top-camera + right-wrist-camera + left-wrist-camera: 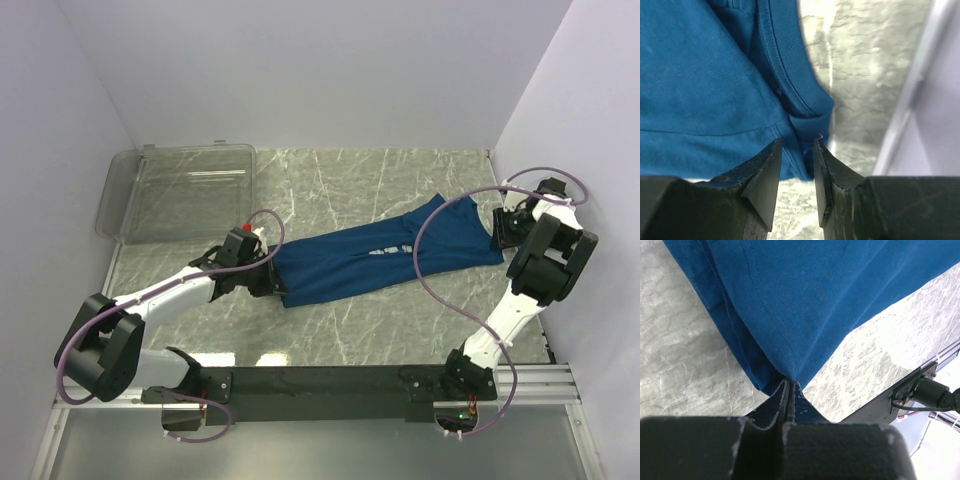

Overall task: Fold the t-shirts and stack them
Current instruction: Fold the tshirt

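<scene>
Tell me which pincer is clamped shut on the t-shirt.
The left pincer, pinching a corner of the t-shirt; the right pincer has its fingers standing apart.

Blue t-shirt [350,265] on marble table [400,335]

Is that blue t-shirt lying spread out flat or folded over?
Folded over: the t-shirt lies as a narrow strip, and the left wrist view shows doubled layers at its corner.

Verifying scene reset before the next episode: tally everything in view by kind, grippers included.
T-shirts: 1, the dark blue t-shirt
Bins: 1, the clear plastic bin
Grippers: 2, the left gripper shut on the shirt's edge, the right gripper open at the collar
Total: 4
</scene>
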